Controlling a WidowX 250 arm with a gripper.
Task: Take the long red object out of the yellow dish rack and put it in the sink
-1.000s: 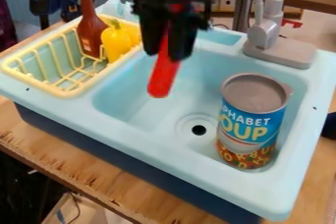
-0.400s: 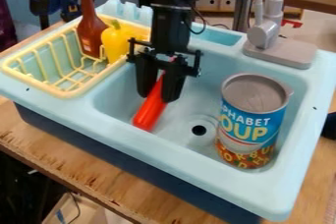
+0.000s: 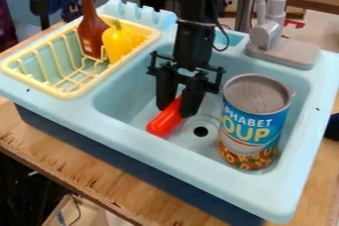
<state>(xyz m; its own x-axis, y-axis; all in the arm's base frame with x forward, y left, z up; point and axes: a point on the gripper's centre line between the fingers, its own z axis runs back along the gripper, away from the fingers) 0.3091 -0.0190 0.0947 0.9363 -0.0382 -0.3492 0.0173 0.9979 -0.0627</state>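
Claw [image 3: 175,112] clamped on a red object [image 3: 164,122] in the sink [image 3: 165,151], soup can [image 3: 250,130] near (bottle [image 3: 91,34] and pepper [image 3: 117,44] in rack [image 3: 66,94]).

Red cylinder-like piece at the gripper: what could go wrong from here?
It lies slanted beside the drain, so if loose, the red piece might roll or slide. The soup can stands close on one side; a sideways swing of the gripper could knock it.
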